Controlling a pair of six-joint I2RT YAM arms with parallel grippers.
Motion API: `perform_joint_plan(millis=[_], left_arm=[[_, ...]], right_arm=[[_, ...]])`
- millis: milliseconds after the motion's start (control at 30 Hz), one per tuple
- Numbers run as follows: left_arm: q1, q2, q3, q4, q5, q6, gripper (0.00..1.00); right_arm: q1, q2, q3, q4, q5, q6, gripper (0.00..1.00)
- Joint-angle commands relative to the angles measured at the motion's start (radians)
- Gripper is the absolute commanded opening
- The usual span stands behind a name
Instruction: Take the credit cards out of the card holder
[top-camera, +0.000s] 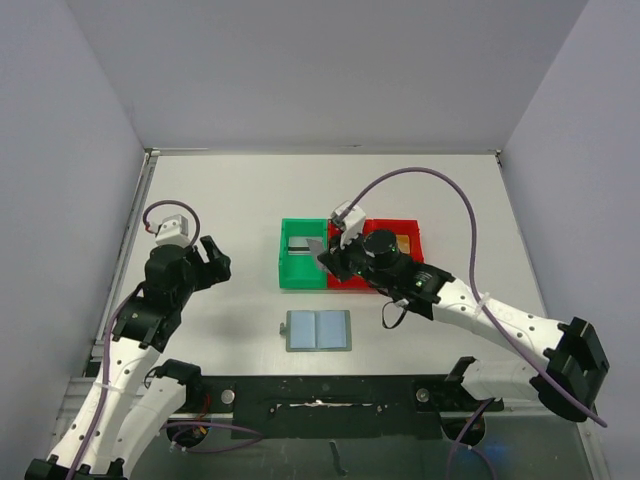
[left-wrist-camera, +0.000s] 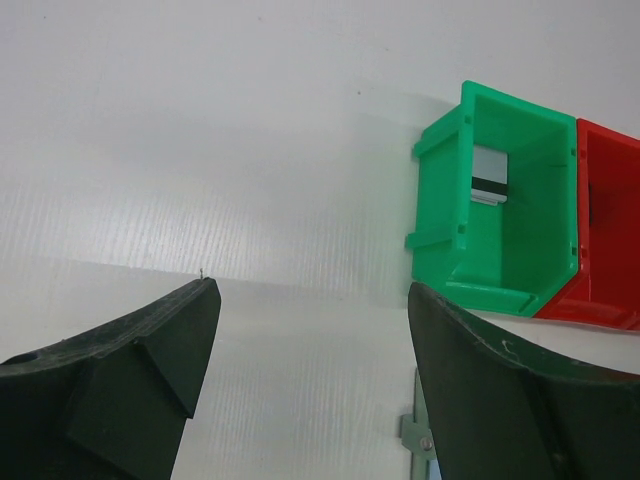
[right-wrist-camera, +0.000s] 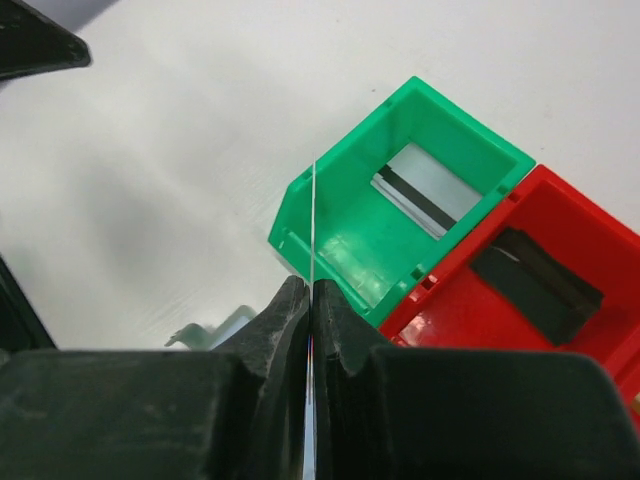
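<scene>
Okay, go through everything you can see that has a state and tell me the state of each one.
card holder, lying open and flat
left end effector, open, empty
right end effector, shut on held card
held card, pinched on edge, not in either bin
green bin, holding one striped card
striped card, lying inside green bin
red bin, holding a dark flat item

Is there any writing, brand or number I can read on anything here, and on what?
None can be read. The card in the green bin shows only a dark stripe; the held card and the wallet are too small to read.
</scene>
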Motion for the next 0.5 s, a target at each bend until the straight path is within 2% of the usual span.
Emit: perform_joint_plan(millis=[0,100,467], left_arm=[[0.006,-0.033,0.01,0.059,-0.021,0.021,0.75],[0.006,-0.039,0.007,0.063,-0.025,0.023,0.75],[0.007,-0.06,0.007,0.053,-0.04,0.019,0.75]], right_arm=[[0.005,0.108,0.138,-0.036,0.06,-0.135,0.0],[0.006,0.195,0.235,-0.1,0.08,-0.161,0.0],[0.006,0.421,0.421,-0.177,0.125,-0.336,0.0]])
